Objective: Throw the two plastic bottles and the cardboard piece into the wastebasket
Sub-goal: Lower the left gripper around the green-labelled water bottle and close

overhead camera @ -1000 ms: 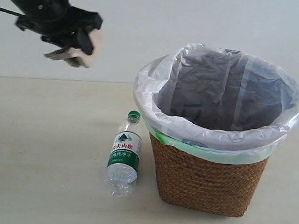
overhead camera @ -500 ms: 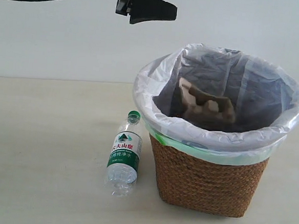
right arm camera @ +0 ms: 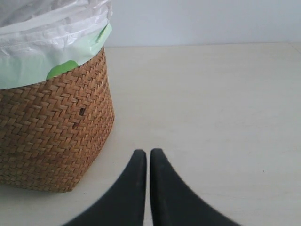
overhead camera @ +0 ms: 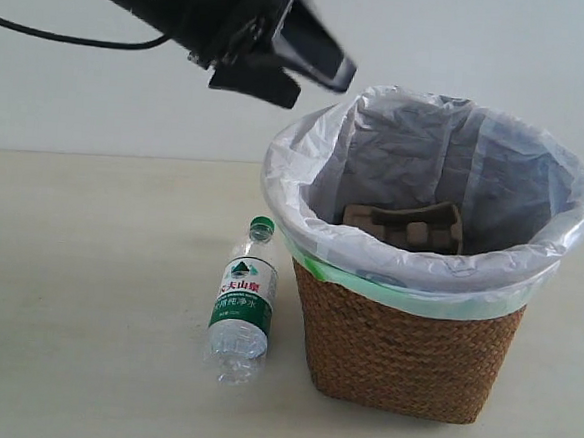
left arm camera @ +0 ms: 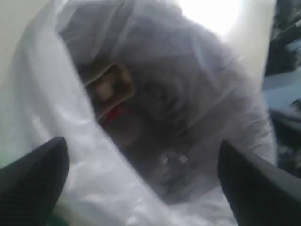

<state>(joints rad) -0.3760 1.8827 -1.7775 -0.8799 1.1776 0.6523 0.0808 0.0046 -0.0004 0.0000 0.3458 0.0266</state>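
Exterior view: cardboard piece (overhead camera: 407, 225) lies inside the wastebasket (overhead camera: 403, 357), left hand (overhead camera: 312, 75) spread empty over its rim, right hand (right arm camera: 148, 162) clenched on nothing out of view. Green-capped bottle (overhead camera: 243, 306) lies on the bench (overhead camera: 85, 315) beside the basket, yet to be thrown in.

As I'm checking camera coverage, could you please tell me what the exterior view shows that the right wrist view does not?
Only the exterior view: the green-capped bottle lying on the table, the cardboard piece inside the wastebasket, and the open left gripper near its rim. Only the right wrist view: the shut right gripper. Both: the wastebasket's wicker wall and the table.
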